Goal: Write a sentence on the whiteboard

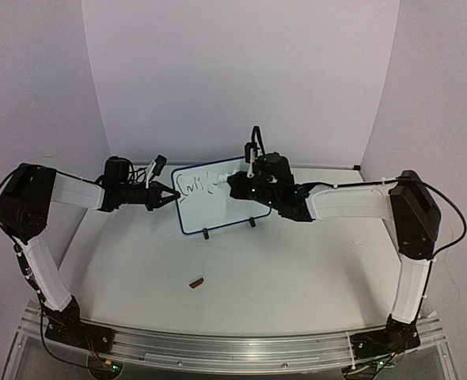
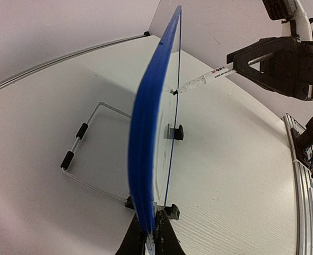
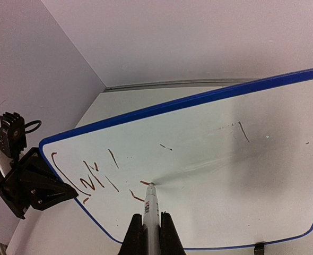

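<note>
Presently, the left gripper [image 1: 172,196] is closed on the left edge of the board [image 1: 218,212], its fingers pinching the blue frame from both sides. The board stands on two black feet [image 1: 206,233] toward the far edge of the table [image 1: 313,269], about midway along it. A wire stand [image 2: 85,154] sits behind it.

A small dark red piece [image 1: 195,280] lies on the table left of centre, toward the near edge and well apart from the board. What it is cannot be told.

The sentence [image 3: 93,178] amounts to a few thin dark strokes in the upper half of the board's left end, and is not legible. Elsewhere the white face carries only scattered short marks.

The marker [image 3: 151,204] has its tip touching the board face just right of those strokes. The right gripper [image 3: 150,226] is closed on the marker's barrel, reaching in from the right.
</note>
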Available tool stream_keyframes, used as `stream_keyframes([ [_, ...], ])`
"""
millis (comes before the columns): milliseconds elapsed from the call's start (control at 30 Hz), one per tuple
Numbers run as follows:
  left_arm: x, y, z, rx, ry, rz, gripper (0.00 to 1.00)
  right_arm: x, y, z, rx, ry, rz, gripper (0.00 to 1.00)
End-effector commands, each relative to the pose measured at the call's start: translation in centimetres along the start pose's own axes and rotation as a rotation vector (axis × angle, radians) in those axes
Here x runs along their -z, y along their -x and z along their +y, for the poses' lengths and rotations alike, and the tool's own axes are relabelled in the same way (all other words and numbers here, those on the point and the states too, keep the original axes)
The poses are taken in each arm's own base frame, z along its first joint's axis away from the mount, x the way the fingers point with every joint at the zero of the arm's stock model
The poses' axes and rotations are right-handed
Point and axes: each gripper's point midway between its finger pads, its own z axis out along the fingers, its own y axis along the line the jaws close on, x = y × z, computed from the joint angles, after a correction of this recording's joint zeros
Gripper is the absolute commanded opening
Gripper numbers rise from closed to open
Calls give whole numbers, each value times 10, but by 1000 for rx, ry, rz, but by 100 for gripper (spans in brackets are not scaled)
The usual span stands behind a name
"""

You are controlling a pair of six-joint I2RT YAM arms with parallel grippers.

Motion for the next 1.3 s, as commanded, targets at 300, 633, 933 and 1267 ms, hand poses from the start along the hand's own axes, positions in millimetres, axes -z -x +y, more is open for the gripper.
stream_keyframes([
  [300,1,-10,15,-14,94,43,0,11,38,1,-10,-15,-96,0],
  [633,0,-10,15,-13,93,43,0,17,50,7,-16,8,-127,0],
  [933,0,-10,14,-14,92,43,0,15,51,11,-19,26,-131,0],
  [1267,0,-10,14,-13,92,44,0,11,50,18,-29,64,-131,0],
])
